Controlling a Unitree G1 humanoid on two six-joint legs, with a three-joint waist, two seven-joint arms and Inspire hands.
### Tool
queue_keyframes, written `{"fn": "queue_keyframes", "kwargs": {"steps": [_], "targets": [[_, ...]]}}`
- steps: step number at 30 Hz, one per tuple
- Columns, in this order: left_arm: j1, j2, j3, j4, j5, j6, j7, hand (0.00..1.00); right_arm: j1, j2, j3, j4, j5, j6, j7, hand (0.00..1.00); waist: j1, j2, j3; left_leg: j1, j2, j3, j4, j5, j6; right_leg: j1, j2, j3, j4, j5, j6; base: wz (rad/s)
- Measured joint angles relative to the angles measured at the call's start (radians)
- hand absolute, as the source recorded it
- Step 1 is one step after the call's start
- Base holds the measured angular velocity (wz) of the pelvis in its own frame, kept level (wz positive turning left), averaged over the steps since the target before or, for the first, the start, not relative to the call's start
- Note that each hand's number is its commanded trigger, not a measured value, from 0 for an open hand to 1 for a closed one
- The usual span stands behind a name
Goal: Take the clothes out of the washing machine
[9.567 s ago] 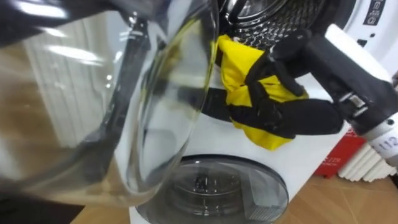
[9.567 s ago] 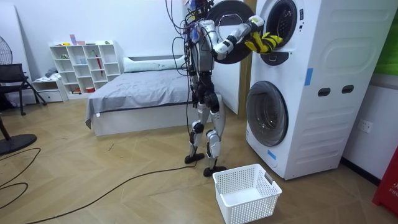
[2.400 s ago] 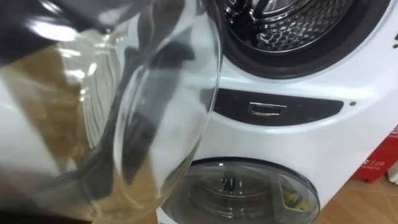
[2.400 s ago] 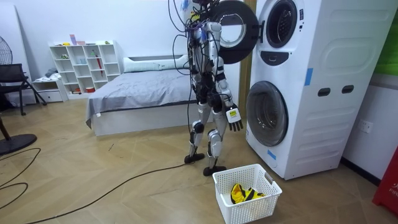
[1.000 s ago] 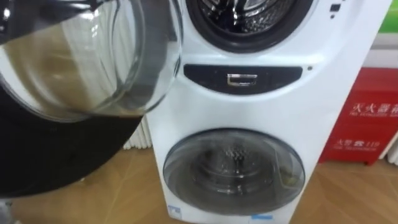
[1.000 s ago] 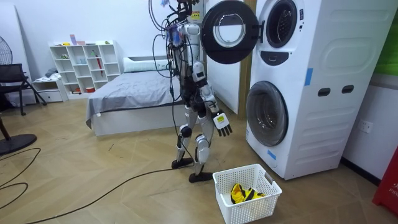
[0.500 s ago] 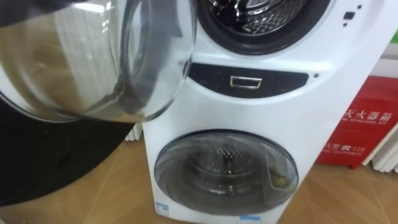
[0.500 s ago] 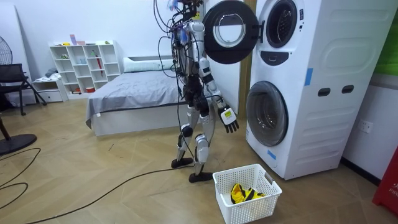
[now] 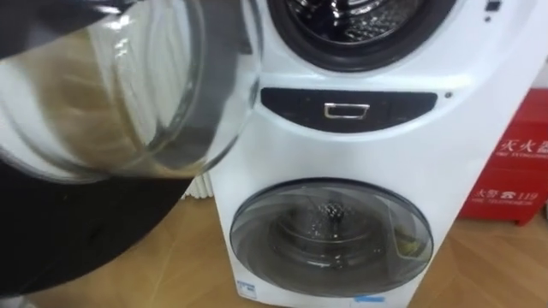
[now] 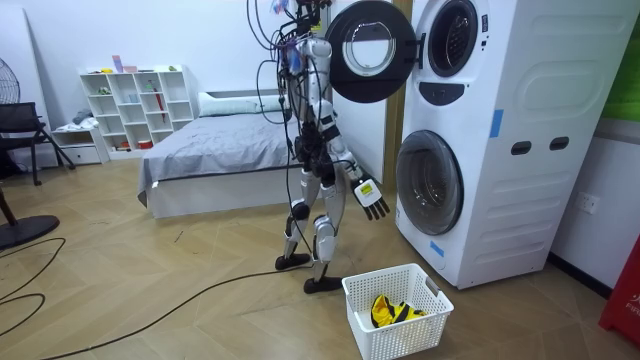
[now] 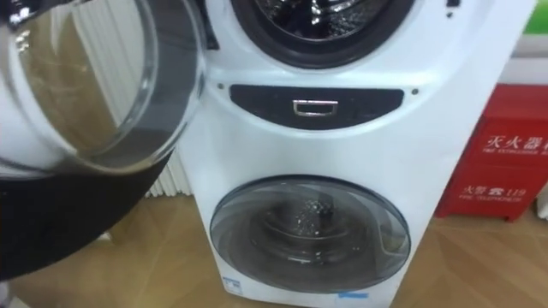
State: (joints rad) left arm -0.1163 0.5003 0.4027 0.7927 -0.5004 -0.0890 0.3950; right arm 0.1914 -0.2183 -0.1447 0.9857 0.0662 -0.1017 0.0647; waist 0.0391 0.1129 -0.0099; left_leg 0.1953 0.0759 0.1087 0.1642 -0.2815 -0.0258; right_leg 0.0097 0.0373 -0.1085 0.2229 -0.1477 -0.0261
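A grey bed and white shelf stand on wood floor against a white wall.

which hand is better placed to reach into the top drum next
Probably the right hand: it hangs open beside the machine, while the open door stands across the robot's left, leaving the drum reachable from the right.

Upper drum, top beyond frame edge

I make out white characters and a line of digits on the red box at the frame's right edge. Low on the washing machine front, a blue-and-white label carries print too small to read.
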Motion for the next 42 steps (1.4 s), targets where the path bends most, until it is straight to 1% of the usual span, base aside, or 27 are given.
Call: {"fn": "queue_keyframes", "kwargs": {"steps": [1, 3, 4, 6, 7, 8, 9, 12, 14, 15, 18, 22, 24, 25, 26, 27, 28, 29, 30, 31, 32, 33, 36, 38, 39, 41, 42], "targets": [[-0.005, 0.011, 0.011, -0.027, -0.002, 0.000, 0.006, 0.00, 0.005, 0.000, 0.000, -0.009, -0.004, 0.000, 0.002, 0.00, -0.001, 0.000, -0.0004, 0.000, 0.000, -0.001, 0.000, 0.000, 0.000, -0.001, 0.000, 0.000, 0.000, 0.000, 0.000, 0.00], [-0.035, 0.054, 0.037, -0.103, -0.016, -0.001, 0.028, 0.00, 0.023, 0.000, -0.003, -0.031, -0.005, 0.000, 0.001, 0.00, -0.001, 0.000, -0.0006, 0.005, 0.000, -0.003, 0.000, 0.000, 0.000, -0.001, 0.002, 0.010, 0.004, 0.000, 0.000, -0.10], [-0.040, 0.061, 0.042, -0.130, -0.019, 0.000, 0.036, 0.00, 0.031, 0.000, -0.004, -0.042, -0.007, 0.002, 0.002, 0.00, -0.001, -0.002, -0.0012, 0.005, -0.001, -0.003, -0.001, 0.000, 0.000, -0.001, 0.002, 0.011, 0.004, 0.000, 0.000, -0.07], [-0.046, 0.085, 0.068, -0.285, -0.017, 0.000, 0.067, 0.00, 0.041, 0.001, -0.009, -0.057, -0.012, 0.004, 0.004, 0.00, -0.001, -0.006, 0.0000, 0.005, 0.000, 0.003, -0.002, 0.000, 0.000, -0.005, 0.003, 0.014, 0.004, 0.001, 0.000, -0.04], [-0.046, 0.093, 0.069, -0.319, -0.018, -0.001, 0.071, 0.00, 0.042, 0.001, -0.013, -0.057, -0.014, 0.004, 0.004, 0.00, 0.000, -0.006, 0.0002, 0.005, 0.000, 0.005, -0.002, 0.000, 0.000, -0.005, 0.004, 0.014, 0.003, 0.001, 0.000, -0.08], [-0.047, 0.112, 0.070, -0.382, -0.020, 0.000, 0.078, 0.00, 0.042, 0.001, -0.022, -0.058, -0.019, 0.005, 0.008, 0.00, 0.002, -0.006, 0.0002, 0.006, 0.000, 0.011, -0.002, 0.000, 0.000, -0.005, 0.005, 0.019, 0.003, 0.002, 0.000, -0.09], [-0.063, 0.123, 0.073, -0.442, -0.020, -0.001, 0.083, 0.00, 0.042, 0.001, -0.032, -0.058, -0.025, 0.008, 0.016, 0.00, 0.009, -0.007, 0.0004, 0.006, 0.000, 0.016, -0.002, 0.000, 0.000, -0.006, 0.005, 0.021, 0.002, 0.004, 0.001, -0.10], [-0.129, 0.149, 0.071, -0.513, -0.018, -0.001, 0.082, 0.00, 0.041, 0.005, -0.033, -0.058, -0.028, 0.015, 0.028, 0.00, 0.021, -0.007, 0.0049, 0.006, 0.000, 0.020, -0.001, 0.000, 0.000, -0.006, 0.007, 0.024, -0.002, 0.007, 0.001, -0.03], [-0.162, 0.155, 0.072, -0.549, -0.017, -0.003, 0.079, 0.00, 0.040, 0.008, -0.032, -0.058, -0.028, 0.018, 0.034, 0.00, 0.026, -0.009, 0.0079, 0.006, 0.000, 0.020, -0.002, 0.000, 0.000, -0.007, 0.007, 0.025, -0.002, 0.007, 0.001, 0.00], [-0.167, 0.166, 0.071, -0.568, -0.016, -0.003, 0.074, 0.00, 0.038, 0.009, -0.031, -0.060, -0.029, 0.018, 0.035, 0.00, 0.029, -0.011, 0.0087, 0.004, 0.000, 0.021, -0.002, 0.000, 0.000, -0.010, 0.007, 0.025, -0.002, 0.007, 0.001, 0.00], [-0.171, 0.169, 0.068, -0.624, -0.014, -0.003, 0.075, 0.00, 0.033, 0.010, -0.027, -0.063, -0.029, 0.018, 0.035, 0.00, 0.029, -0.018, 0.0111, 0.004, 0.000, 0.019, -0.001, 0.000, 0.000, -0.012, 0.007, 0.021, -0.003, 0.007, 0.001, 0.03], [-0.171, 0.147, 0.049, -0.674, -0.007, 0.007, 0.072, 0.00, 0.018, 0.011, 0.000, -0.057, -0.041, 0.028, 0.044, 0.00, 0.012, -0.027, 0.0123, 0.000, 0.001, 0.001, -0.001, 0.000, 0.000, -0.003, 0.004, 0.010, -0.004, 0.007, 0.001, 0.13], [-0.170, 0.113, 0.032, -0.738, -0.008, 0.033, 0.063, 0.00, 0.007, 0.021, 0.005, -0.050, -0.051, 0.039, 0.048, 0.00, 0.000, -0.033, 0.0148, -0.009, 0.000, -0.008, -0.001, 0.000, 0.000, -0.003, 0.000, -0.004, -0.007, 0.007, 0.002, 0.23], [-0.170, 0.068, 0.006, -0.806, -0.005, 0.046, 0.057, 0.00, 0.008, 0.030, 0.012, -0.050, -0.050, 0.046, 0.049, 0.00, -0.010, -0.038, 0.0153, -0.011, 0.000, -0.016, 0.000, 0.000, 0.000, -0.001, -0.002, -0.015, -0.015, 0.010, 0.005, 0.28], [-0.170, 0.020, -0.032, -0.870, 0.025, 0.049, 0.051, 0.00, 0.001, 0.034, 0.034, -0.038, -0.048, 0.056, 0.051, 0.00, -0.011, -0.043, 0.0185, -0.012, -0.001, -0.020, 0.000, 0.000, 0.000, 0.005, -0.002, -0.019, -0.022, 0.012, 0.006, 0.31], [-0.170, -0.028, -0.096, -0.935, 0.044, 0.056, 0.044, 0.00, -0.012, 0.035, 0.070, -0.025, -0.046, 0.068, 0.058, 0.00, -0.022, -0.050, 0.0217, -0.014, -0.001, -0.027, 0.000, 0.001, 0.001, 0.010, -0.005, -0.028, -0.022, 0.011, 0.007, 0.21], [-0.170, -0.051, -0.136, -0.966, 0.057, 0.058, 0.037, 0.00, -0.019, 0.035, 0.094, -0.021, -0.045, 0.075, 0.060, 0.00, -0.029, -0.055, 0.0210, -0.017, -0.002, -0.028, 0.000, 0.002, 0.004, 0.010, -0.008, -0.031, -0.022, 0.011, 0.007, 0.22], [-0.170, -0.096, -0.225, -1.009, 0.082, 0.057, 0.007, 0.00, -0.039, 0.036, 0.135, -0.018, -0.041, 0.082, 0.066, 0.00, -0.038, -0.062, 0.0220, -0.021, -0.005, -0.028, 0.000, 0.005, 0.009, 0.010, -0.011, -0.032, -0.022, 0.011, 0.007, 0.12], [-0.169, -0.137, -0.317, -1.018, 0.126, 0.060, -0.033, 0.00, -0.060, 0.037, 0.173, -0.016, -0.041, 0.083, 0.071, 0.00, -0.045, -0.065, 0.0233, -0.023, -0.007, -0.029, 0.001, 0.006, 0.010, 0.009, -0.013, -0.036, -0.024, 0.011, 0.008, 0.07], [-0.166, -0.172, -0.348, -1.018, 0.144, 0.069, -0.043, 0.00, -0.075, 0.042, 0.187, -0.013, -0.041, 0.083, 0.073, 0.00, -0.057, -0.068, 0.0238, -0.026, -0.008, -0.030, 0.003, 0.007, 0.011, 0.009, -0.015, -0.041, -0.026, 0.011, 0.008, 0.12], [-0.163, -0.238, -0.391, -1.018, 0.150, 0.089, -0.065, 0.00, -0.095, 0.054, 0.209, -0.012, -0.033, 0.085, 0.079, 0.00, -0.077, -0.074, 0.0225, -0.033, -0.010, -0.030, 0.003, 0.009, 0.015, 0.008, -0.018, -0.044, -0.031, 0.012, 0.010, 0.16], [-0.153, -0.279, -0.431, -1.018, 0.147, 0.101, -0.086, 0.00, -0.109, 0.060, 0.235, -0.019, -0.027, 0.089, 0.087, 0.00, -0.086, -0.079, 0.0207, -0.036, -0.010, -0.029, 0.003, 0.009, 0.015, 0.007, -0.018, -0.047, -0.035, 0.012, 0.010, 0.13], [-0.119, -0.331, -0.521, -1.013, 0.139, 0.114, -0.147, 0.00, -0.137, 0.065, 0.279, -0.010, -0.027, 0.104, 0.093, 0.00, -0.103, -0.091, 0.0199, -0.033, -0.010, -0.028, 0.004, 0.010, 0.015, 0.009, -0.018, -0.046, -0.037, 0.012, 0.011, 0.02], [-0.113, -0.353, -0.571, -1.004, 0.135, 0.117, -0.177, 0.00, -0.147, 0.066, 0.302, -0.008, -0.024, 0.105, 0.099, 0.00, -0.111, -0.100, 0.0220, -0.037, -0.010, -0.028, 0.003, 0.010, 0.015, 0.008, -0.019, -0.046, -0.037, 0.013, 0.011, 0.03], [-0.109, -0.354, -0.611, -0.979, 0.132, 0.106, -0.195, 0.00, -0.153, 0.066, 0.323, -0.007, -0.019, 0.105, 0.102, 0.00, -0.120, -0.105, 0.0203, -0.038, -0.010, -0.027, 0.003, 0.010, 0.015, 0.008, -0.018, -0.045, -0.037, 0.013, 0.012, -0.04], [-0.109, -0.370, -0.619, -0.940, 0.142, 0.075, -0.214, 0.00, -0.154, 0.068, 0.333, -0.004, -0.014, 0.109, 0.108, 0.00, -0.124, -0.110, 0.0167, -0.036, -0.010, -0.027, 0.003, 0.010, 0.015, 0.011, -0.018, -0.045, -0.038, 0.013, 0.012, 0.00], [-0.108, -0.369, -0.639, -0.904, 0.152, 0.057, -0.228, 0.00, -0.154, 0.068, 0.342, -0.003, -0.015, 0.111, 0.110, 0.00, -0.125, -0.112, 0.0159, -0.034, -0.010, -0.027, 0.003, 0.010, 0.015, 0.013, -0.018, -0.045, -0.038, 0.013, 0.012, 0.03]]}}
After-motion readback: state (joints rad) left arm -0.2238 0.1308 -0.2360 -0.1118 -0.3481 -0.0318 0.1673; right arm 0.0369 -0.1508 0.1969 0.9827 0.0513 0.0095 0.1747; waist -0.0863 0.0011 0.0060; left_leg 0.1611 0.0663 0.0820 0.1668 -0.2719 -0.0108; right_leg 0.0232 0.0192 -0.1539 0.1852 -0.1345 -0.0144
